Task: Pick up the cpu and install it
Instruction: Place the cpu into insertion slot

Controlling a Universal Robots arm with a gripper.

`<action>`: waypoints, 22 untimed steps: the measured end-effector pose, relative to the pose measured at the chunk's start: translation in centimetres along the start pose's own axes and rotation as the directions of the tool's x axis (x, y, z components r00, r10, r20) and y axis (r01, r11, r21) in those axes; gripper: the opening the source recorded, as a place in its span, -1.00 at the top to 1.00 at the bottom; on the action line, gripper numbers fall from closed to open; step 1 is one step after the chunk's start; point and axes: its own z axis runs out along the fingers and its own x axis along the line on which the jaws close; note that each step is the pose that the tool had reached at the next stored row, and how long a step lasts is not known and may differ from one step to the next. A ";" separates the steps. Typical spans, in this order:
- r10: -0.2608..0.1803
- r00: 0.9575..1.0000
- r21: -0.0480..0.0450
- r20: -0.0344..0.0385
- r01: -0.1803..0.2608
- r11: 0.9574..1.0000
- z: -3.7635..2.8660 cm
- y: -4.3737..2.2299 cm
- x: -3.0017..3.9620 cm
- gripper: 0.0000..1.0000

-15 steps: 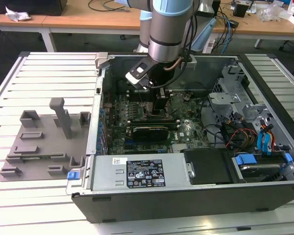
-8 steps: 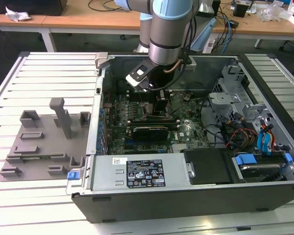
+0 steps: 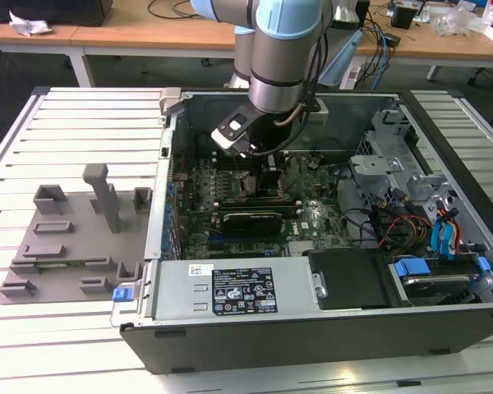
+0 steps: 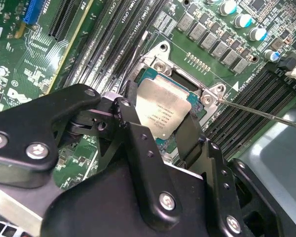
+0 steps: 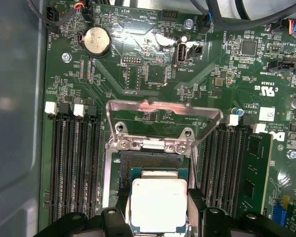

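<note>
The cpu (image 4: 164, 111) is a flat square chip with a pale silver top. It sits between my two black fingers in both wrist views, cpu (image 5: 159, 203). My gripper (image 4: 163, 117) is shut on it, one finger on each opposite edge. The chip hangs just over the open motherboard socket (image 5: 148, 161), whose dark pin field shows beyond the chip's far edge. The socket's metal load plate (image 5: 163, 111) stands flipped up. In the exterior view my gripper (image 3: 259, 176) reaches down into the open computer case over the motherboard (image 3: 312, 222).
A grey plastic tray (image 3: 74, 238) with raised blocks lies at the exterior view's left, outside the case. Memory slots (image 5: 74, 168) flank the socket on both sides. The thin socket lever (image 4: 261, 114) sticks out sideways. A power supply (image 3: 246, 291) and drive bays (image 3: 444, 246) fill the case's near side.
</note>
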 end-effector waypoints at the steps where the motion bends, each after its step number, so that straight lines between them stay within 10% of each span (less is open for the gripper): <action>1: 0.000 1.000 0.000 0.000 0.000 1.000 0.01 0.03 0.03 -0.09; 22: 0.045 0.999 0.002 -0.003 -0.045 0.999 0.61 0.81 0.61 -0.11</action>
